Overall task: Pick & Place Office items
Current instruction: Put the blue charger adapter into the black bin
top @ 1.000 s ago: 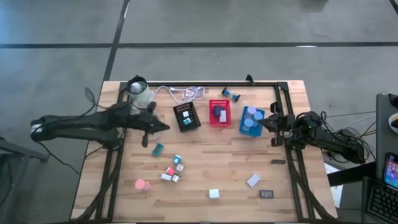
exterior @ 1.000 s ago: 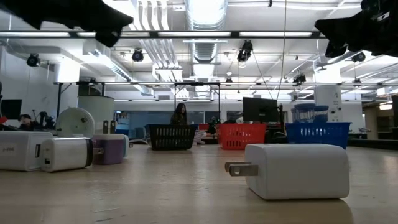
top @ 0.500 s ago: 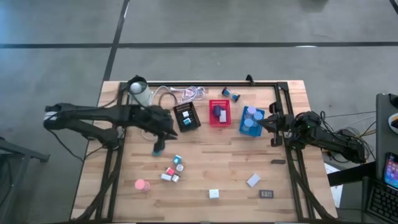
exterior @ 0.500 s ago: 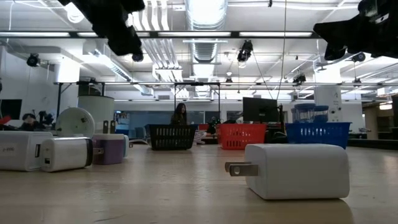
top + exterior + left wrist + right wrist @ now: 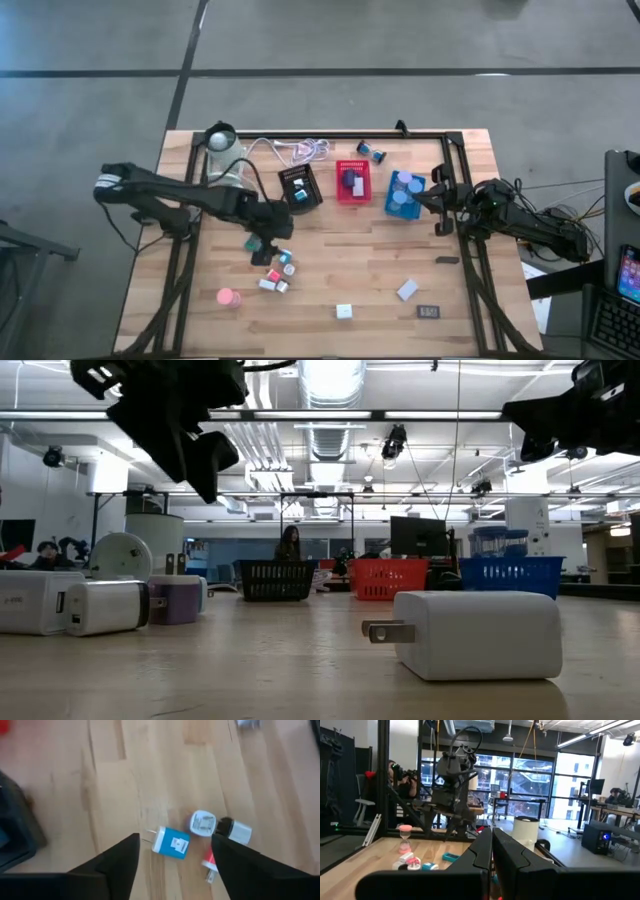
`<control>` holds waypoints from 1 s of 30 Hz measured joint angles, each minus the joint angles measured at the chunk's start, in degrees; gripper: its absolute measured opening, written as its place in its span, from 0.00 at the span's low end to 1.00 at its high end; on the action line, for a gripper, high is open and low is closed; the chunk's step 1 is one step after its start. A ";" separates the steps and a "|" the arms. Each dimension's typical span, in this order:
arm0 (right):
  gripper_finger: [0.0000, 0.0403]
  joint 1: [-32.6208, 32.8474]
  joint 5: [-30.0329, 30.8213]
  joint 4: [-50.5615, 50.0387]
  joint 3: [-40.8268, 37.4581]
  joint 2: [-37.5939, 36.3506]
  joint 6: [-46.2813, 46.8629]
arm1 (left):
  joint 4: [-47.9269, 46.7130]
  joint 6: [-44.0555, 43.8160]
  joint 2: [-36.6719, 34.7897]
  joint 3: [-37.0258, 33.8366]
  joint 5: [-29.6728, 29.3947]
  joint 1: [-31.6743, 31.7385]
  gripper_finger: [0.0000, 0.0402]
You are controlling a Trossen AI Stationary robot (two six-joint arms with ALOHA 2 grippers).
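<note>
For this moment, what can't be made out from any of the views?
- High view: the left gripper hides the table beneath it.
- High view: items in the black tray, red tray and blue tray are too small to identify.
- Low view: the white charger blocks the table behind it.
- Right wrist view: the right gripper hides what lies ahead.

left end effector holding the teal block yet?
No: in the left wrist view the left end effector stands open above the table, and the teal block lies on the wood between its fingers.
</note>
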 joint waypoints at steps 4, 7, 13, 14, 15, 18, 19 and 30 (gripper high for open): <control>0.02 0.00 0.02 -0.21 0.00 0.00 -0.20 | 0.27 0.99 2.10 0.00 0.00 -0.68 0.67; 0.02 0.00 0.02 -0.30 -0.11 0.00 -0.32 | 0.41 2.12 4.25 -0.03 -0.32 -1.03 0.69; 0.02 0.01 0.02 -0.78 -0.26 0.02 -0.47 | 0.95 5.26 8.60 -0.03 -1.06 -1.82 0.70; 0.02 0.00 0.02 -0.76 -0.26 0.02 -0.54 | 0.97 4.71 9.13 -0.03 -1.06 -1.80 0.70; 0.02 0.00 0.04 -0.76 -0.27 0.02 -0.66 | 0.97 4.24 9.51 -0.03 -1.13 -1.78 0.70; 0.02 0.02 0.04 -0.76 -0.30 0.02 -1.00 | 1.03 3.96 10.61 -0.03 -1.16 -1.99 0.70; 0.02 0.00 0.04 -0.76 -0.33 0.02 -1.09 | 1.09 3.99 10.88 -0.03 -1.14 -2.09 0.70; 0.02 0.00 0.07 -0.74 -0.33 0.02 -1.11 | 1.86 7.37 11.87 -0.11 -4.08 -3.32 0.70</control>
